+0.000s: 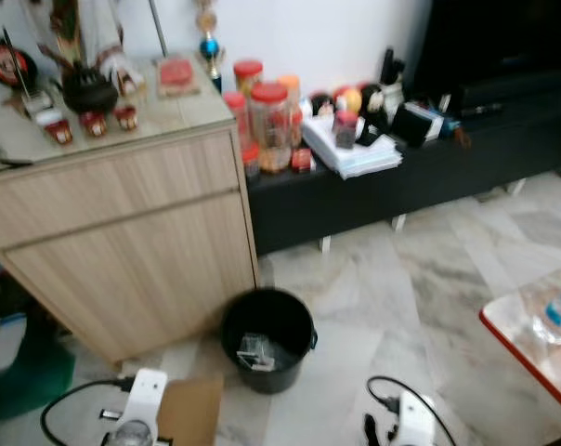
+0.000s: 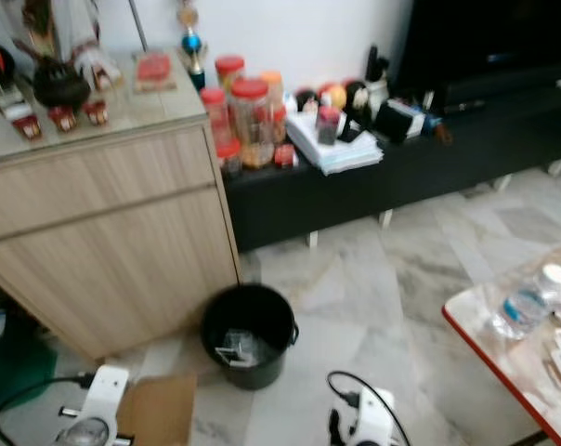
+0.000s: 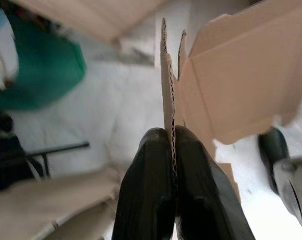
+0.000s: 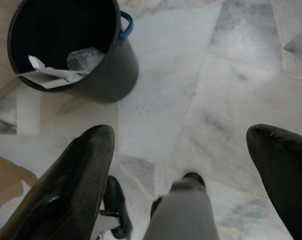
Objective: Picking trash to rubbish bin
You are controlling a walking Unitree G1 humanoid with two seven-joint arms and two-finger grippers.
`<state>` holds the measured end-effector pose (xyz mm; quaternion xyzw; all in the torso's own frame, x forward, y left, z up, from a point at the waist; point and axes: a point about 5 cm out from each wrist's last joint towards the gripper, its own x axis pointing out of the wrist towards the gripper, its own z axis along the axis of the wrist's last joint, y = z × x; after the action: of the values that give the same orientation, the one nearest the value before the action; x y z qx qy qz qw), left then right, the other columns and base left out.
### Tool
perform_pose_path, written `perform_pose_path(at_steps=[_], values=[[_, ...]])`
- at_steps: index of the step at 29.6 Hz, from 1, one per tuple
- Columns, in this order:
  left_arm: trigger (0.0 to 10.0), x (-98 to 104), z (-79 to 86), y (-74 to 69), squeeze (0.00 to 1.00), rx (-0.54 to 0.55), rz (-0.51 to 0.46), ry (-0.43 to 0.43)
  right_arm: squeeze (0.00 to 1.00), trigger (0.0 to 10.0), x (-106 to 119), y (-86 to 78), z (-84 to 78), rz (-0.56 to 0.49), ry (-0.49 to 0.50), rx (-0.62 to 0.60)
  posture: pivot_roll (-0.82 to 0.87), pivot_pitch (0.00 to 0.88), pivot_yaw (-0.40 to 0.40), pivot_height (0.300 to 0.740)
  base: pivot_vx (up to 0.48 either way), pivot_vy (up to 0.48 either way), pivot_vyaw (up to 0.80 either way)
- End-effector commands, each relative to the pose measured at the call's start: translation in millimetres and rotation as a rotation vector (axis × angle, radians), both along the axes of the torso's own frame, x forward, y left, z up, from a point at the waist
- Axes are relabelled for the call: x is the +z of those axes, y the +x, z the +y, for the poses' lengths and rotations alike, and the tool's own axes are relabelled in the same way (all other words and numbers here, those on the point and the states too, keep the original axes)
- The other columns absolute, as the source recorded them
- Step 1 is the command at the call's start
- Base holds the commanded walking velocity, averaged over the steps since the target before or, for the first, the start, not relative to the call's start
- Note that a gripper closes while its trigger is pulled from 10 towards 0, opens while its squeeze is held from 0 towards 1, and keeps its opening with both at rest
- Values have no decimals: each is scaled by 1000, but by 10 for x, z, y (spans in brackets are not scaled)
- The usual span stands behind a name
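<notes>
A black rubbish bin [image 1: 267,336] stands on the marble floor by the wooden cabinet, with white and clear trash inside [image 4: 61,67]. My left gripper [image 3: 173,137] is shut on the edge of a brown cardboard box [image 3: 241,80]. That cardboard [image 1: 189,410] sits low at the left, a little short of the bin, beside my left wrist [image 1: 139,400]. My right gripper [image 4: 183,150] is open above bare floor, its fingers [image 4: 83,165] wide apart, with the bin just ahead of it. My right wrist [image 1: 406,420] is at the bottom right of the bin.
A light wooden cabinet [image 1: 123,223] stands left of the bin. A black low TV bench [image 1: 420,167] carries jars and papers. A red-edged table [image 2: 513,353] with a plastic bottle [image 2: 522,302] is at the right. A green object [image 1: 25,372] lies on the floor left.
</notes>
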<state>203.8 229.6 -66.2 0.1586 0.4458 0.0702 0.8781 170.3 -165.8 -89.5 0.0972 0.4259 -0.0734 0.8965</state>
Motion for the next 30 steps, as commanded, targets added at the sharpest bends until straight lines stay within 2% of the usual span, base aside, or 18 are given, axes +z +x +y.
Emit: perform_pose_path(at_steps=[1,8,17,19,20,22,24,30], values=[[10000,18,-30,44,0,-9,-10,-2,0,10000,6,-3,-74,-3,-20,-4,-93,46,54,740,322,0,0],[10000,52,-39,104,0,-29,-30,5,0,10000,15,19,-63,-9,-20,-3,-92,47,53,740,320,0,0],[10000,157,-124,294,0,-88,-95,13,0,10000,21,30,-69,-13,-32,17,-93,48,52,740,321,0,0],[10000,198,-154,360,0,-110,-121,18,0,10000,24,34,-72,-15,-34,22,-95,49,51,740,322,0,525],[10000,273,-208,474,0,-145,-164,27,0,10000,27,39,-76,-18,-32,19,-91,49,49,740,319,0,519],[10000,288,-218,496,0,-150,-173,28,0,10000,27,40,-76,-18,-32,18,-91,49,49,740,319,0,519],[10000,360,-258,597,0,-164,-207,23,0,10000,34,55,-75,-23,-24,10,-91,48,48,740,321,0,0],[10000,471,-319,736,0,-183,-267,18,0,10000,70,127,-63,-51,-20,14,-93,47,49,740,322,0,0]])
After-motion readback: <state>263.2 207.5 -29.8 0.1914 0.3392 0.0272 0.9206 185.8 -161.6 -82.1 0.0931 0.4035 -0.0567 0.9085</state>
